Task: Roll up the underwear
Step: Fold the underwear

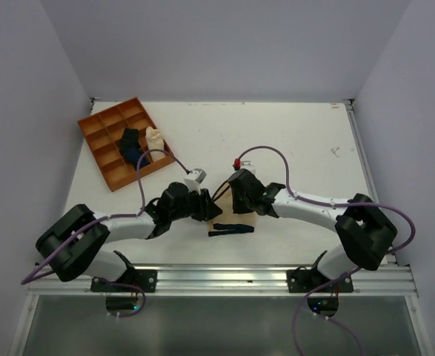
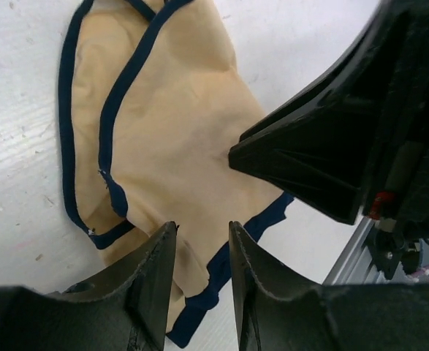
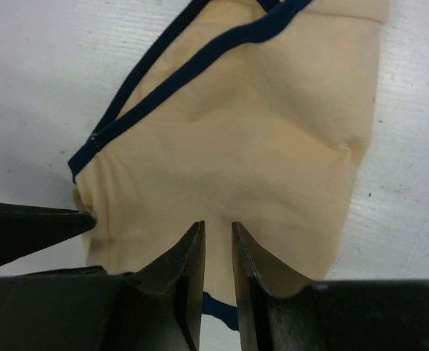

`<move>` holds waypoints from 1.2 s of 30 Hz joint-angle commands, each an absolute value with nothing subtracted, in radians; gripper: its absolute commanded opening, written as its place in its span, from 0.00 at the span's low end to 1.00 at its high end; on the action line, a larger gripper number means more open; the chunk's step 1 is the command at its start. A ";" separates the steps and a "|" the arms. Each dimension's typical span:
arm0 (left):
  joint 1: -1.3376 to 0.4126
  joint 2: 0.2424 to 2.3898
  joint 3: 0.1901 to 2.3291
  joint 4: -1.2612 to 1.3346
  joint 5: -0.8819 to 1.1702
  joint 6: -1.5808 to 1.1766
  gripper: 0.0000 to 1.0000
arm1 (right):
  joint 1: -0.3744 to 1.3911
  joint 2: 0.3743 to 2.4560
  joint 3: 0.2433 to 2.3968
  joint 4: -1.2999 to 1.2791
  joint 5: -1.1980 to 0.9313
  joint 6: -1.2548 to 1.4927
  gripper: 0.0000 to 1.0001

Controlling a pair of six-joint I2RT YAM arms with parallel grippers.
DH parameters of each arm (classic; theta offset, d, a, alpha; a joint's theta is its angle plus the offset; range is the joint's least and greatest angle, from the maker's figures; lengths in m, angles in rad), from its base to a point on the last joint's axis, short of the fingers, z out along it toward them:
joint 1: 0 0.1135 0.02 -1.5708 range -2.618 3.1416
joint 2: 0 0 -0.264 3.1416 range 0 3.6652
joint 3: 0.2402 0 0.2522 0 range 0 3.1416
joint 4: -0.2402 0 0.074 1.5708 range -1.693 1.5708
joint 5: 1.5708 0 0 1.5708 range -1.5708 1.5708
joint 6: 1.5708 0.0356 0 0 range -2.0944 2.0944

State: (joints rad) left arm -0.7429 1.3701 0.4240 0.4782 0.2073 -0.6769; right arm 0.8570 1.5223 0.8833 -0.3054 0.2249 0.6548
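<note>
The underwear (image 1: 236, 221), a beige cloth with a dark edge band, lies mostly flat on the white table near its front edge. In the left wrist view the underwear (image 2: 177, 124) has its band looping at the left and along the near edge. My left gripper (image 2: 203, 227) hovers over that near edge, its jaws apart over a low fold of cloth. My right gripper (image 3: 218, 225) stands over the underwear (image 3: 258, 139) with a narrow gap between its fingers, nothing pinched. Seen from above, left gripper (image 1: 206, 208) and right gripper (image 1: 236, 200) almost meet over the cloth.
An orange divided tray (image 1: 113, 141) at the back left holds a dark blue roll (image 1: 130, 144) and a cream roll (image 1: 154, 138). A metal rail (image 1: 224, 276) runs along the near edge. The right arm's black body (image 2: 331, 146) crowds the left wrist view.
</note>
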 commanded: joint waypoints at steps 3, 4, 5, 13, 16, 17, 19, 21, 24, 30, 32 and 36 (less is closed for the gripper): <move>-0.750 1.494 0.459 0.546 0.223 -0.678 0.37 | 0.851 1.489 0.844 -0.281 0.293 0.686 0.25; -0.749 1.499 0.442 0.534 0.178 -0.683 0.37 | 0.853 1.496 0.836 -0.273 0.293 0.689 0.25; -0.749 1.496 0.431 0.526 0.157 -0.689 0.37 | 0.851 1.497 0.828 -0.265 0.291 0.690 0.25; -0.750 1.427 0.451 0.408 0.072 -0.666 0.40 | 0.850 1.532 0.917 -0.317 0.322 0.684 0.25; -0.752 1.411 0.466 0.379 0.075 -0.657 0.40 | 0.832 1.539 1.014 -0.373 0.374 0.666 0.26; -0.752 1.411 0.468 0.379 0.080 -0.655 0.40 | 0.822 1.546 1.037 -0.388 0.379 0.655 0.26; -0.755 1.419 0.472 0.376 0.078 -0.654 0.40 | 0.796 1.581 1.100 -0.422 0.380 0.649 0.26; -0.758 1.434 0.483 0.359 0.061 -0.646 0.40 | 0.775 1.624 1.129 -0.423 0.371 0.644 0.26; -0.758 1.465 0.488 0.354 0.049 -0.644 0.40 | 0.735 1.673 1.153 -0.423 0.370 0.635 0.26; -0.758 1.506 0.497 0.342 0.026 -0.646 0.40 | 0.654 1.808 1.238 -0.413 0.344 0.575 0.25; -0.758 1.506 0.500 0.328 0.015 -0.647 0.40 | 0.631 1.851 1.278 -0.413 0.339 0.548 0.25; -0.758 1.486 0.505 0.298 -0.003 -0.647 0.40 | 0.615 1.914 1.350 -0.451 0.344 0.502 0.25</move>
